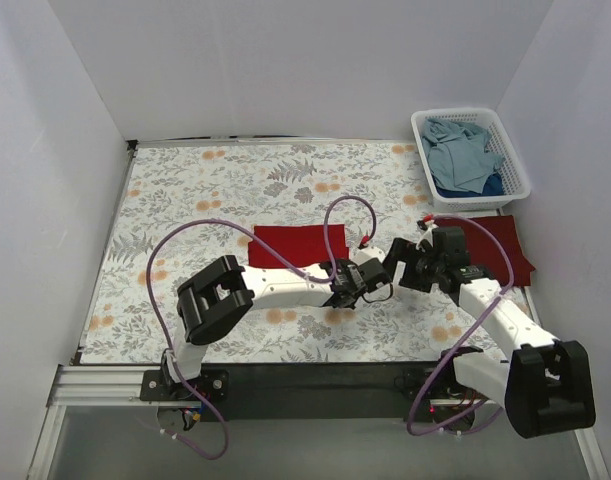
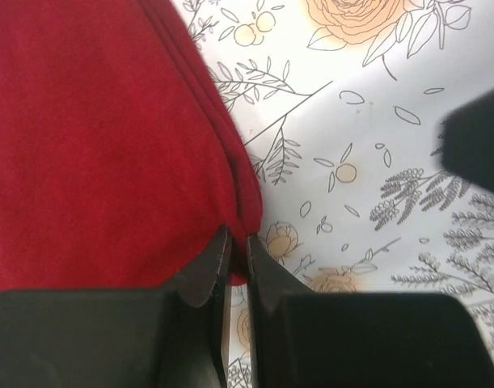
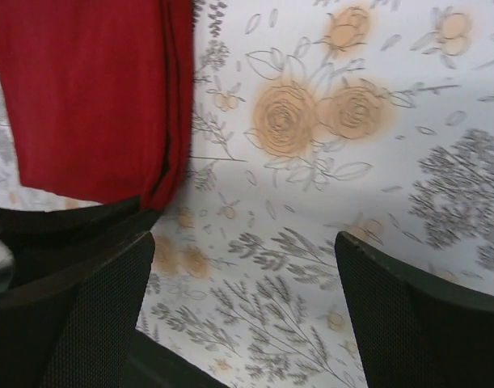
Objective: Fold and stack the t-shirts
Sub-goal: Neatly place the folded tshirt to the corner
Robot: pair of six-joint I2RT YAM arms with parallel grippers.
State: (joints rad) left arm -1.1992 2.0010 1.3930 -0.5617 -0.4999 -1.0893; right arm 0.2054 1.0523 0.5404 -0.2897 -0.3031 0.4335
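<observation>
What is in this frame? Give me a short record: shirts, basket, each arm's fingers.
centre: folded red t-shirt, flat on the floral tablecloth
right edge: maroon t-shirt, flat, partly hidden by the right arm
far right corner: white basket holding crumpled blue t-shirts
left gripper: fingers pinched on the red shirt's corner
right gripper: fingers wide apart above the cloth, holding nothing
stack: not yet made

Top pic was bright & even, w/ soft shadows on the bench [image 1: 235,180]. Right wrist pic was blurry & dimmer.
</observation>
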